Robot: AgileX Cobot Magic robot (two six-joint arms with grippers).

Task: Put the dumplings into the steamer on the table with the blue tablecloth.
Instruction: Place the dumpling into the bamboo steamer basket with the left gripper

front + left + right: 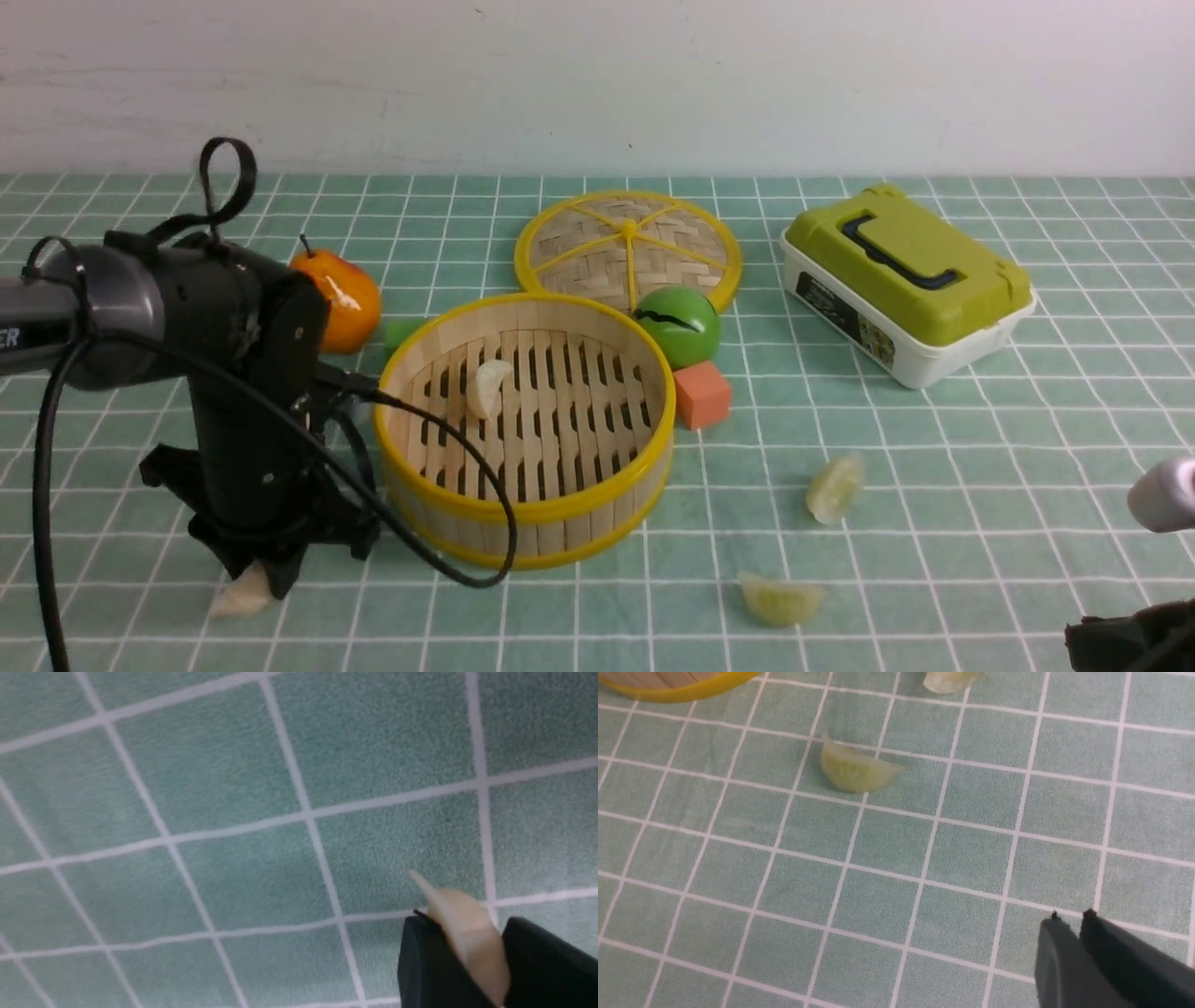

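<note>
My left gripper (465, 919) is pinching a dumpling (467, 942) at the steamer's (523, 551) 8 o'clock; right gripper (1070, 914) fingers pressed together.

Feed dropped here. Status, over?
Left gripper shut on dumpling beside steamer. Right gripper shut, empty. One dumpling in steamer, two loose on cloth. Steamer open, nothing blocking.

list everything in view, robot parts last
teal white-grid tablecloth: one, under everything
round bamboo steamer: one, pale wood, yellow rims, centre
pleated crescent dumplings: four, cream to greenish; one in steamer, two right of it, one gripped front-left
woven lid disc: one, yellow-rimmed, behind steamer
glossy orange fruit: one, left-rear of steamer
green ball: one, right-rear of steamer
orange cube: one, beside ball
green-lidded white box: one, far right
left gripper: shut on dumpling
right gripper: shut, empty
</note>
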